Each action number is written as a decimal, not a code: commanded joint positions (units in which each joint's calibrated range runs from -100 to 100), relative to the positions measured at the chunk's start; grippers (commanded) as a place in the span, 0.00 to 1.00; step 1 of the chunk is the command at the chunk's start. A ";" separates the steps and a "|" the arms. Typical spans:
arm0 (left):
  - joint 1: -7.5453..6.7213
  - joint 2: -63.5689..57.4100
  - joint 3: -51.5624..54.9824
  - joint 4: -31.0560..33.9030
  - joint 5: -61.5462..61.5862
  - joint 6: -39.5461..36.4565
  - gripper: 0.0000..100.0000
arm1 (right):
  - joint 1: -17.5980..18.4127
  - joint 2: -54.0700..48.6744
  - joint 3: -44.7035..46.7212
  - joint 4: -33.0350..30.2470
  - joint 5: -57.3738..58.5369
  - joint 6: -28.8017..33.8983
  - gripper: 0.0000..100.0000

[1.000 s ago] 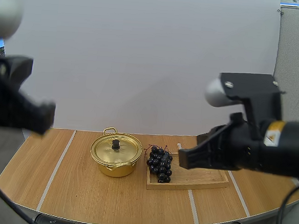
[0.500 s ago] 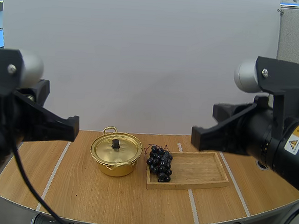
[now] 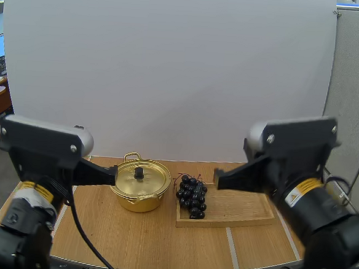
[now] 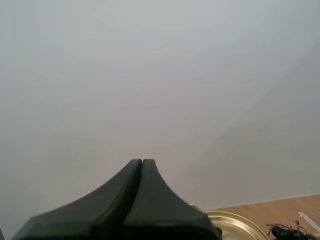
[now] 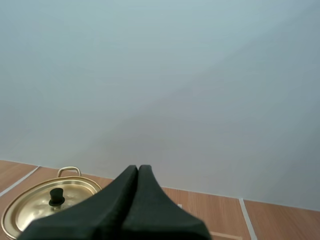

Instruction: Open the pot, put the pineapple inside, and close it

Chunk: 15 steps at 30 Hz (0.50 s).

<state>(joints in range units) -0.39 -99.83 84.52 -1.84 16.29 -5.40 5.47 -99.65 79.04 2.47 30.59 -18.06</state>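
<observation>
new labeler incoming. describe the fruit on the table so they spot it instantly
On the wooden table, a shallow wooden tray lies beside a lidded gold pot. The bunch of grapes sits at the tray's end nearest the pot. It is a cluster of small, round, near-black berries, the only fruit there, bumpy and dark against smooth gold and pale wood.

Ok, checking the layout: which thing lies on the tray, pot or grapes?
The grapes, at the tray's left end; the pot, lid on, stands on the bare table beside it.
</observation>
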 commanded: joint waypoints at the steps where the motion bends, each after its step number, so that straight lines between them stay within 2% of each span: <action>1: 0.08 -0.17 4.28 -0.42 -10.49 -0.36 0.00 | -0.20 -0.35 5.52 -1.18 -8.64 -0.52 0.00; 8: 0.08 -0.17 11.46 -0.42 -12.36 -0.45 0.00 | -0.30 -0.35 14.17 -1.18 -8.83 -0.52 0.00; 15: 0.08 -0.17 15.48 -0.42 -12.66 -0.45 0.00 | -3.70 -0.35 15.56 -0.59 -8.81 -0.52 0.00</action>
<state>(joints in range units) -0.39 -99.72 99.25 -1.84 5.42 -5.40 2.77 -99.65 94.26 1.68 23.98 -18.06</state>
